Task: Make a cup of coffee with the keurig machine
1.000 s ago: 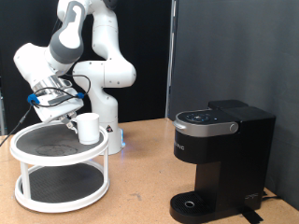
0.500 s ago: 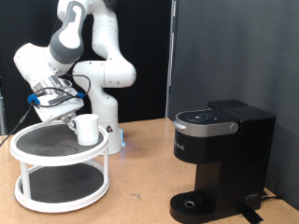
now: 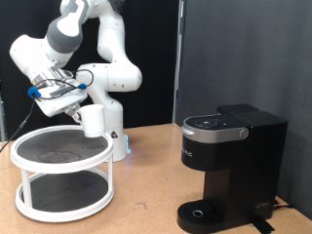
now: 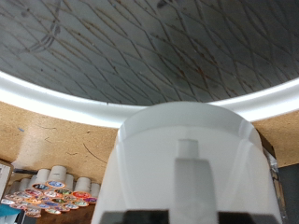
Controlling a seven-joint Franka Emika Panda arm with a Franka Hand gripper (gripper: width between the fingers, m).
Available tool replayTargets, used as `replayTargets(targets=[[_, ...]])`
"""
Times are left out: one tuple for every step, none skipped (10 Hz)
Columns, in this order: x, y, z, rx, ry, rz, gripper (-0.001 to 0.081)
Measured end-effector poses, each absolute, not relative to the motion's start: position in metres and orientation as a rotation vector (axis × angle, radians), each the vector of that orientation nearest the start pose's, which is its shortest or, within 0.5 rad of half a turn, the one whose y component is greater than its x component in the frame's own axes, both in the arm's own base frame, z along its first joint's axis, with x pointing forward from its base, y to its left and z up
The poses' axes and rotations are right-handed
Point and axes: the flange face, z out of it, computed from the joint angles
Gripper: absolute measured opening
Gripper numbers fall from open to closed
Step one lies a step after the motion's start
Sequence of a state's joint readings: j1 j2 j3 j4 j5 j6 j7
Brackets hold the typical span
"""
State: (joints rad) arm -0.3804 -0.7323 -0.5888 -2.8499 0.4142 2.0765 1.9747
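Observation:
The white cup [image 3: 94, 119] hangs in the air just above the right edge of the round stand's top shelf, at the exterior view's left. My gripper [image 3: 78, 109] is shut on the cup from its left side. In the wrist view the cup [image 4: 187, 159] fills the lower middle, its handle facing the camera, and my fingertips show at the bottom edge. The black keurig machine [image 3: 229, 161] stands at the exterior view's right with its lid down and nothing on its round drip tray [image 3: 200, 213].
A white two-tier round stand [image 3: 60, 161] with dark mesh shelves sits on the wooden table below the cup; its rim [image 4: 56, 98] shows in the wrist view. Several coffee pods [image 4: 47, 187] lie beyond the stand. The robot base [image 3: 115, 117] stands behind.
The gripper has lifted the cup off the stand's top shelf, rising and tilting a little; the cup now hangs clear of the shelf.

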Motion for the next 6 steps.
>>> replayTargets(targets=[[0.210, -0.223, 0.374, -0.153, 2.541, 0.693, 0.0004], [0.211, -0.225, 0.374, -0.150, 2.538, 0.693, 0.0004], [0.213, -0.225, 0.376, -0.139, 2.524, 0.715, 0.0004], [0.218, -0.223, 0.376, -0.118, 2.495, 0.748, 0.0004], [0.227, -0.218, 0.376, -0.097, 2.467, 0.763, 0.0004], [0.240, -0.212, 0.375, -0.086, 2.456, 0.762, 0.0004]])
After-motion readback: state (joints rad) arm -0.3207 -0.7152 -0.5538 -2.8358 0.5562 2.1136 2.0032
